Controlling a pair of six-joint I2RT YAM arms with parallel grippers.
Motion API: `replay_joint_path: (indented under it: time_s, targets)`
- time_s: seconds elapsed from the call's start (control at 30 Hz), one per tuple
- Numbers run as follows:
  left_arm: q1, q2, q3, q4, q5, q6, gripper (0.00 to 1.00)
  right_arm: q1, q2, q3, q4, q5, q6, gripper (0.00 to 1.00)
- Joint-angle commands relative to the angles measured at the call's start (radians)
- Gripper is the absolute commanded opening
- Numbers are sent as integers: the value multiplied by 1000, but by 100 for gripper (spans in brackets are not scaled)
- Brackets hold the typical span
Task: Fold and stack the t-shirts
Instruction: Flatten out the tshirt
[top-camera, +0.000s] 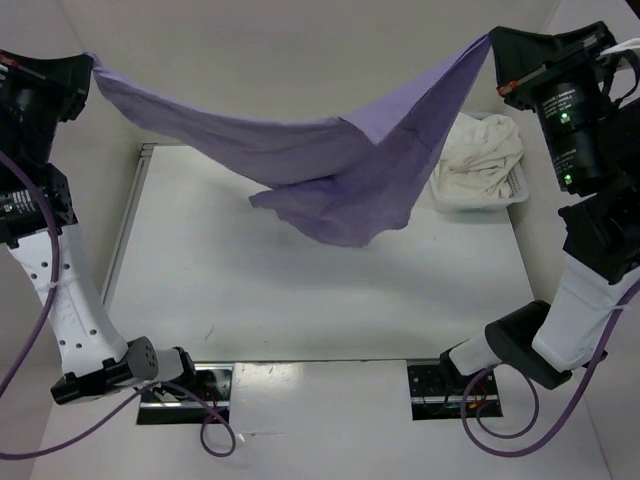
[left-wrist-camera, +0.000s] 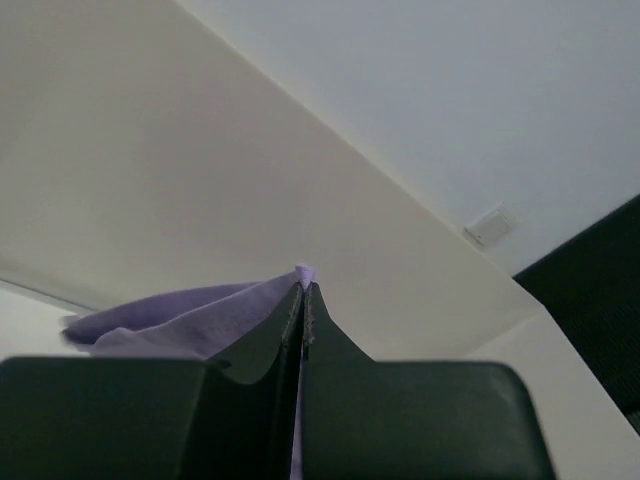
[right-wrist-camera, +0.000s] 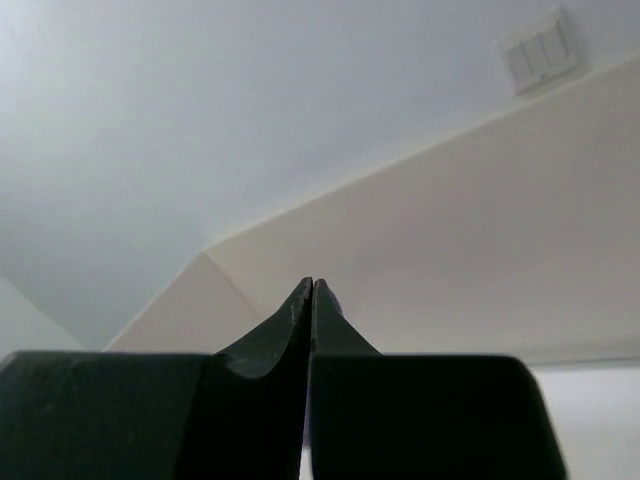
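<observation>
Top external view: the left pincer (top-camera: 90, 60) was clamped on one corner of the lavender t-shirt (top-camera: 330, 170) at the far left. The cloth sagged in mid-air above the tabletop (top-camera: 300, 310), its middle hanging lowest. Its other corner was pinched in the closed right pincer (top-camera: 492, 42). Near that pincer, a cream t-shirt (top-camera: 482, 150) lay bunched in the white basket (top-camera: 518, 192).

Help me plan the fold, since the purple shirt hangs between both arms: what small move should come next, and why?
Probably lower both arms together, holding them apart. The left gripper and right gripper are each shut on an edge of the lavender shirt, whose middle sags over the table; lowering should lay it flat for folding.
</observation>
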Motion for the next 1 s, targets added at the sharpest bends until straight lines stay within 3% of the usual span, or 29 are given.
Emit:
replay_joint_path:
  time_s: [0.0,0.1,0.13,0.2,0.23,0.47,0.73,0.87,0.97]
  targets:
    - [3,24,-65,-30,30,-13,0,-10,89,1,88,55,-58,0]
    - [3,33,-164,-4,-6,6,0,-42,160,-11,106,65,-88,0]
    - [3,44,-198,13,-6,16,0,-90,231,-2,97,-77,-53,0]
    - [3,79,-233,39,-26,16,0,-229,300,-2,106,-206,-13,0]
    - [-52,148,-265,88,-70,16,0,-318,490,71,106,-307,12,0]
    - [-140,409,-117,120,-88,-7,0,-345,638,155,195,-319,84,0]
    - [-96,461,214,108,-54,-44,0,-354,494,169,495,-348,214,0]
    - [-57,412,240,133,-45,-53,0,-354,389,147,545,-336,215,0]
    - [-33,368,207,133,-45,-29,0,-354,353,86,478,-360,178,0]
